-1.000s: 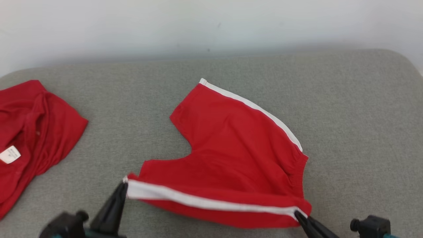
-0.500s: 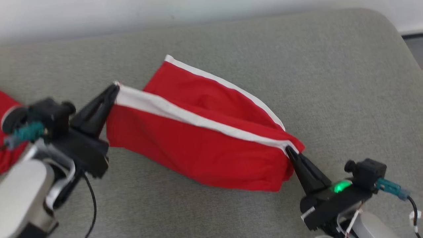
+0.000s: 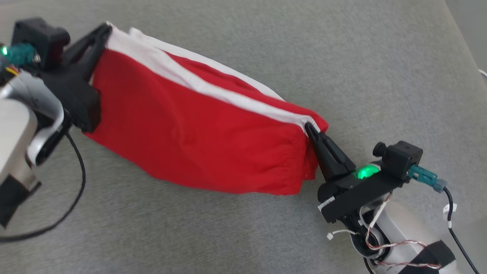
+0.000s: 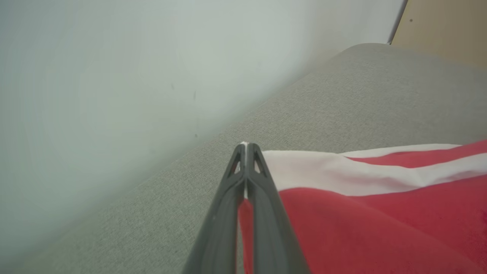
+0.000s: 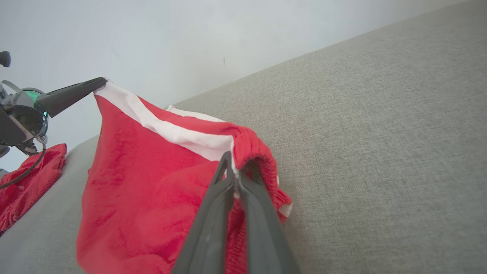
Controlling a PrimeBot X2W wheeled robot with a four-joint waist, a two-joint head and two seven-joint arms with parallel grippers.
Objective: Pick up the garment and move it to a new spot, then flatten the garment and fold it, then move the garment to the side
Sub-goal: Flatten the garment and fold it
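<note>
Left gripper (image 3: 107,29): jaws pinched tight on the white-striped leg-hem corner. Red shorts (image 3: 198,133): hung doubled between both grippers, side stripe stretched along the top, lower edge sagging towards the grey upholstered surface (image 3: 342,57); contact there cannot be told. Right gripper (image 3: 309,127): jaws clamped on the waistband corner. Handling note, as judgement: keep the stripe taut and both ends level, then lower the hanging edge first so the cloth lies unwrinkled.
</note>
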